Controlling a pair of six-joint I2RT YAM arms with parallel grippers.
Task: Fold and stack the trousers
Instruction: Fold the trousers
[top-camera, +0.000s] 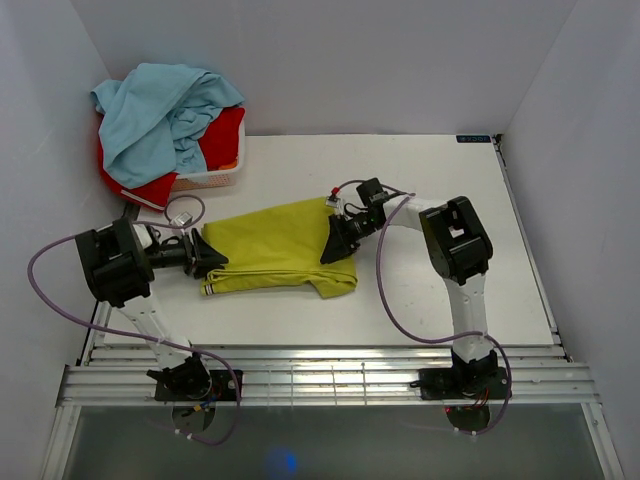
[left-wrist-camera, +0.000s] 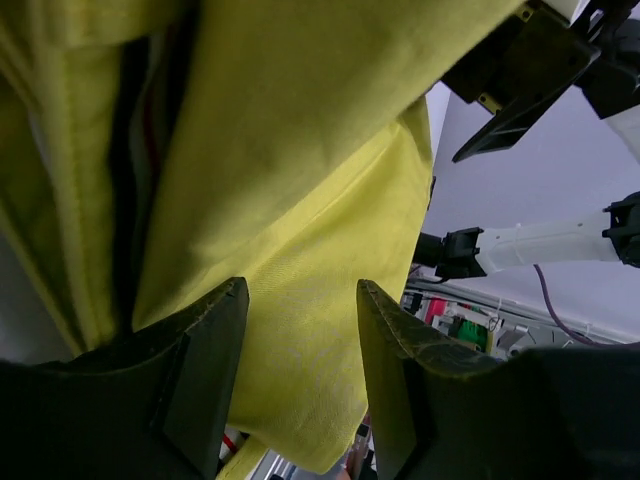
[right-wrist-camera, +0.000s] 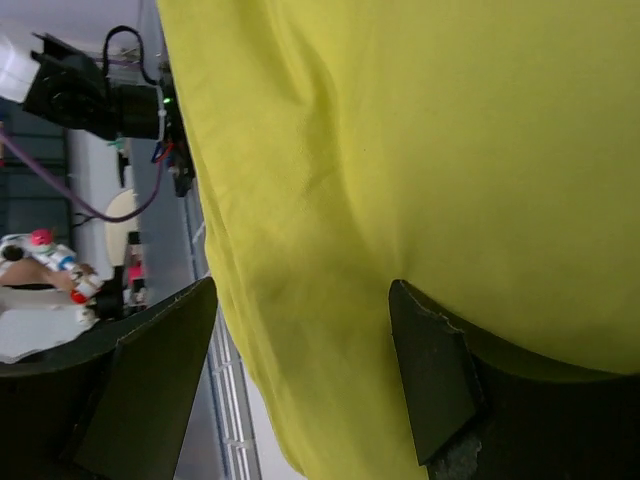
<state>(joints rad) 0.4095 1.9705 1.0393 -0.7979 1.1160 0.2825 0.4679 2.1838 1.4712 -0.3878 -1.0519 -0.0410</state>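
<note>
The yellow-green trousers lie folded in a rough rectangle in the middle of the table, with a dark striped edge at their near left corner. My left gripper lies low at their left end, pointing right. In the left wrist view its jaws stand about half apart, and smooth trouser cloth fills the gap unpinched. My right gripper rests at the right end, pointing left. The right wrist view shows it wide open over flat cloth.
A white basket stands at the back left, heaped with a light blue garment and a red garment. White walls close in the table on three sides. Metal rails run along the near edge.
</note>
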